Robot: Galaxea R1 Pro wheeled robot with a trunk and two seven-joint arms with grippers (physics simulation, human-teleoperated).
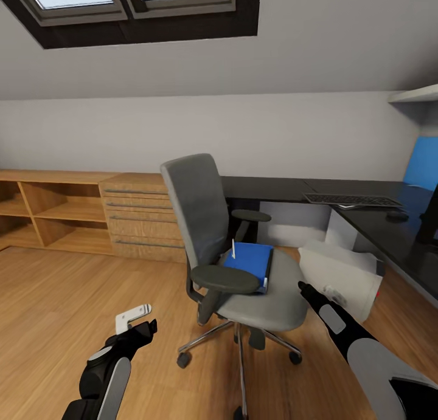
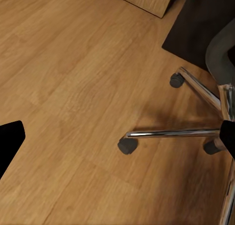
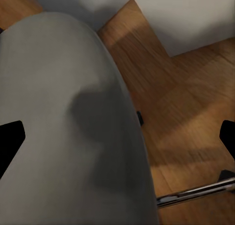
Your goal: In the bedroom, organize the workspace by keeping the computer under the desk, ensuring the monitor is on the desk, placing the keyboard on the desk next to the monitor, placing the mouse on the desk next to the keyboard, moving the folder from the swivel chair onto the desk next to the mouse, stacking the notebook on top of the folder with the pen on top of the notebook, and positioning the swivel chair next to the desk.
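Head view: the folder (image 1: pixel 249 259) lies on the chair (image 1: pixel 210 237) seat, the keyboard (image 1: pixel 353 199) on the desk (image 1: pixel 365 216), the computer (image 1: pixel 340 280) on the floor beside it. Left gripper (image 1: pixel 141 323) and right gripper (image 1: pixel 304 288) — spread unclear here. Left wrist view: fingertips (image 2: pixel 10 142) wide apart, empty, over floor (image 2: pixel 73 88). Right wrist view: fingertips (image 3: pixel 10 137) wide apart, empty — over the seat.

The swivel chair (image 1: pixel 237 274) armrest hides part of the folder (image 1: pixel 250 263); the monitor (image 1: pixel 431 216) is cut off.
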